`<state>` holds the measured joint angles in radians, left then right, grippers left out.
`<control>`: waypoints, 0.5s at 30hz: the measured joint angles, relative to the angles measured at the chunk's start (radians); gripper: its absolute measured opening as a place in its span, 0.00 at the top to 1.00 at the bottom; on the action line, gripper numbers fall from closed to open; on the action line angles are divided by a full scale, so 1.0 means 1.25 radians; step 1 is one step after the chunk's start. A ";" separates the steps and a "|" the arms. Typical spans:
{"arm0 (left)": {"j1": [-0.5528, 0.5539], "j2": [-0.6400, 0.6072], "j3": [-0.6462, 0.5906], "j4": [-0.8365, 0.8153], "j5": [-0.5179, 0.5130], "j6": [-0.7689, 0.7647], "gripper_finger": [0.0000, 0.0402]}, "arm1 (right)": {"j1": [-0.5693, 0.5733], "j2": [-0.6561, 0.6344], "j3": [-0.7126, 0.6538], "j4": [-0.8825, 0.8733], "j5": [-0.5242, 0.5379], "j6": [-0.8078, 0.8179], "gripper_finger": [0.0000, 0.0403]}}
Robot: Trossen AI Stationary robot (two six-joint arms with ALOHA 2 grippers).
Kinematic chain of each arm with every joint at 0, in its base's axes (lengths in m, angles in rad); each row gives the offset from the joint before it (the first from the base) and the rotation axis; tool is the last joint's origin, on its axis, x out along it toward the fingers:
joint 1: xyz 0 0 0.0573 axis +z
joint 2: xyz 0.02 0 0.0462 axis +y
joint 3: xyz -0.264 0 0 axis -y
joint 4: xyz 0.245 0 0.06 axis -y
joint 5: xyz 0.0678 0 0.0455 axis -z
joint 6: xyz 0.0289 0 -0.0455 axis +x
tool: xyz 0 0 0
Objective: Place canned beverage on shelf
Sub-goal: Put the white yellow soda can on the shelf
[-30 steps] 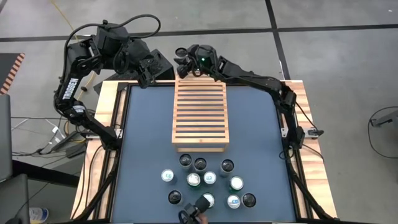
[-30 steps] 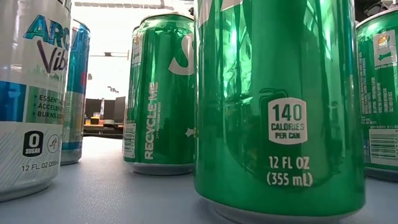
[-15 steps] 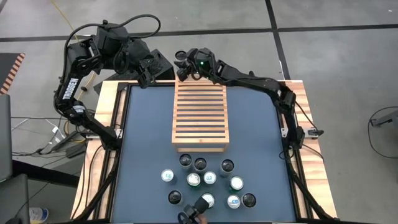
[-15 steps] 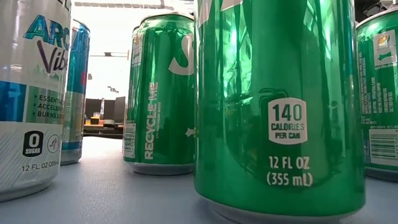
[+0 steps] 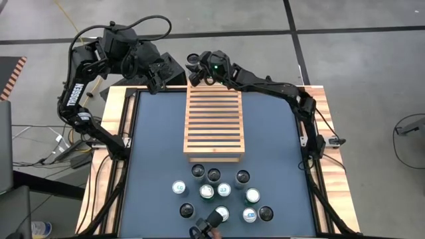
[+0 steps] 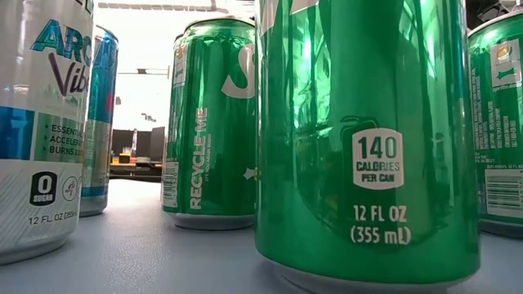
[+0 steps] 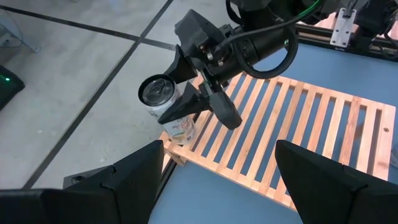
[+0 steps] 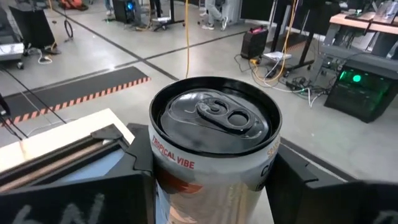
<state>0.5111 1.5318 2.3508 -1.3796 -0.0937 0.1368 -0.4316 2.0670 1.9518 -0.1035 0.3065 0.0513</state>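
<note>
The shelf [image 5: 214,123], a light wooden slat rack, lies in the middle of the blue table. My right gripper [image 5: 195,66] is at the shelf's far left corner, shut on an upright white canned beverage [image 7: 165,102] with a dark top. The can's base [image 7: 181,135] is at that corner of the rack; whether it rests on the slats I cannot tell. My left gripper [image 7: 221,186] waits open beyond the table's far edge, left of the shelf, with nothing between its fingers. My right gripper pinches the can's side wall [image 8: 166,167] between its two fingers [image 7: 189,107], below the rim. The fingers come nearly level from the table's right side, one on each side of the can. The can stands upright in the hold, top up.
Several more cans [image 5: 220,194] stand in a cluster on the table near its front edge, just in front of the shelf. The low view is filled by them: green cans [image 6: 368,139] and a white one [image 6: 41,122]. The shelf's slats are bare.
</note>
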 joint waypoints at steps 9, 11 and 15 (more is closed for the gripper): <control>0.000 0.000 0.000 0.000 0.000 0.001 0.26 | 0.000 0.000 0.000 -0.019 -0.005 0.000 0.51; 0.000 0.000 0.000 0.000 0.000 0.001 0.26 | -0.001 0.000 0.000 -0.019 -0.011 0.000 0.50; 0.000 0.000 0.000 0.000 0.000 0.001 0.26 | -0.001 0.000 0.000 -0.020 -0.020 -0.005 0.47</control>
<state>0.5113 1.5318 2.3508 -1.3792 -0.0937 0.1375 -0.4324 2.0666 1.9518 -0.1286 0.2818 0.0444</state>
